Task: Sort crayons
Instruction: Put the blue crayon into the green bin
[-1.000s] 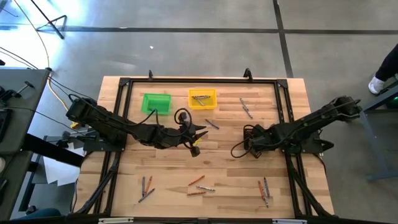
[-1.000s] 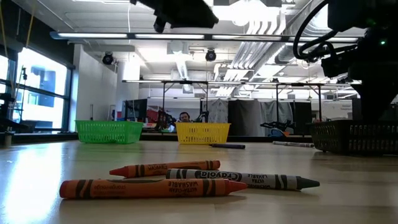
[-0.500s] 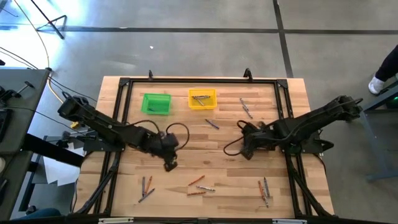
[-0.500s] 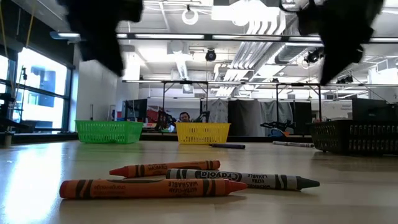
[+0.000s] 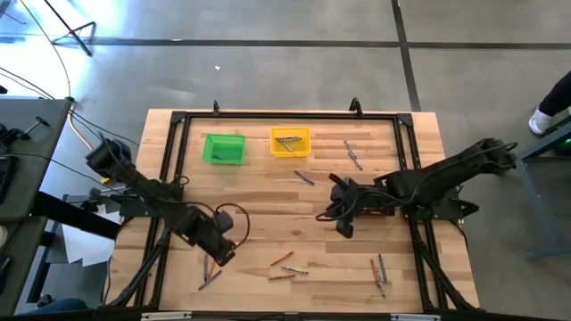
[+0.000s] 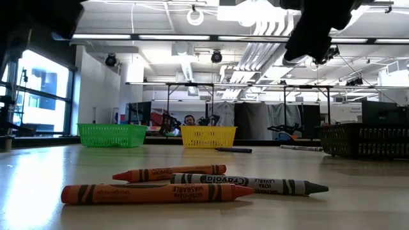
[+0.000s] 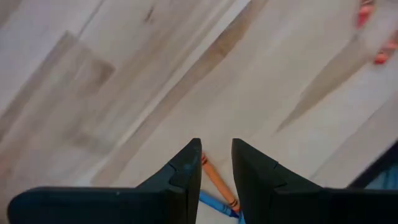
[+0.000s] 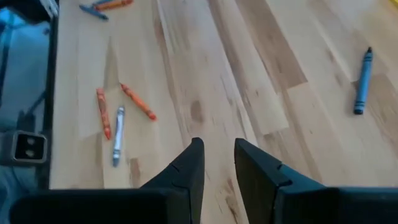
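Crayons lie flat on the wooden table in loose groups: near left, near centre and near right. Single ones lie farther back, and several lie in the yellow bin. My left gripper is over the near-left group, slightly open. In its wrist view an orange crayon and a blue one lie below its fingertips. My right gripper hangs over the table's middle, slightly open and empty.
The green bin stands left of the yellow bin at the far edge. A black bin shows at the right in the low view. Two orange crayons and a grey one lie close to the low camera. A black frame rims the table.
My left gripper has swung from the table's middle toward the near left, and is still moving as it comes over the near-left crayon group. My right gripper has moved a little toward the table's left and near edge. No crayon has moved.
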Controlling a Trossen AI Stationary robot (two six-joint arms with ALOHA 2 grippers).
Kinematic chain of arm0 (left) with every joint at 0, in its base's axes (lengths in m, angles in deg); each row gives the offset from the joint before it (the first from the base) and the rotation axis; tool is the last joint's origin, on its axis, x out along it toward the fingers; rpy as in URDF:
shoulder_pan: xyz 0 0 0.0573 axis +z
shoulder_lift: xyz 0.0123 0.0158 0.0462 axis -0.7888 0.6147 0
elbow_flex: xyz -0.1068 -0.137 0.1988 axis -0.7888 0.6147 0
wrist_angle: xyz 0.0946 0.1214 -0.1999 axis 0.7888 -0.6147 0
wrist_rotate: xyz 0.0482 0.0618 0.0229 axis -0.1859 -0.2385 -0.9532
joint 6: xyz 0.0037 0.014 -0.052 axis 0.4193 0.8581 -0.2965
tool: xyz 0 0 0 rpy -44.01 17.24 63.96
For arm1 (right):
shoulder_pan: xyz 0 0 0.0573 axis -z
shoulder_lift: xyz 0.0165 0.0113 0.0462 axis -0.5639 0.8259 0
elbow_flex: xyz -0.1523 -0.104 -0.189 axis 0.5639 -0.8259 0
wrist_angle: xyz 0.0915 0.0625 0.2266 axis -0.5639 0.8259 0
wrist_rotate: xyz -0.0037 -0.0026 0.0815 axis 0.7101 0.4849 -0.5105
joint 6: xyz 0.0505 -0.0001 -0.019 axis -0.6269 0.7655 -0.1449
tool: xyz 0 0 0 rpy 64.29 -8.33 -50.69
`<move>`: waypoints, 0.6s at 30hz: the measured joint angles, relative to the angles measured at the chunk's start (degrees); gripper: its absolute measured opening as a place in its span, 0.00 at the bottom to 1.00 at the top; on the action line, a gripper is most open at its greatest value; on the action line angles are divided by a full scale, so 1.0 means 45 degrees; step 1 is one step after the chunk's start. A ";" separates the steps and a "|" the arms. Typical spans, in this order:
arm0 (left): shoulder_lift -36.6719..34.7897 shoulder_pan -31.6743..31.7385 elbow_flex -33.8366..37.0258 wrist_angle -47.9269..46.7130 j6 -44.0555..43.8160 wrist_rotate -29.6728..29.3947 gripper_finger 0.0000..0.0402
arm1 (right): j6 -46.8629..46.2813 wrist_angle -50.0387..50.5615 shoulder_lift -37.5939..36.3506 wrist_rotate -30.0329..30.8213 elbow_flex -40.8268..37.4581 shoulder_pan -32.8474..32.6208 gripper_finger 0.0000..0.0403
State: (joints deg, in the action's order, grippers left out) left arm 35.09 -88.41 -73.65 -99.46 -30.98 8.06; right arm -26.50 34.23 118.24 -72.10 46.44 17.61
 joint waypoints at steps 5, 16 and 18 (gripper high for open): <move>0.0755 -0.0560 0.0001 0.0088 -0.1252 0.0330 0.19 | 0.0604 -0.0028 0.0604 -0.0062 -0.0010 0.0332 0.21; 0.1689 -0.1412 0.0001 0.0527 -0.3685 0.1324 0.19 | 0.1913 -0.0151 0.1097 -0.0066 -0.0019 0.1338 0.21; 0.1812 -0.1580 0.0001 0.0562 -0.4150 0.1346 0.19 | 0.2000 -0.0140 0.1097 -0.0066 -0.0019 0.1464 0.21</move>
State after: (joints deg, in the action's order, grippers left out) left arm 43.24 -95.52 -73.64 -96.93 -49.66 14.12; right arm -17.50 33.60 123.18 -72.40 46.35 24.20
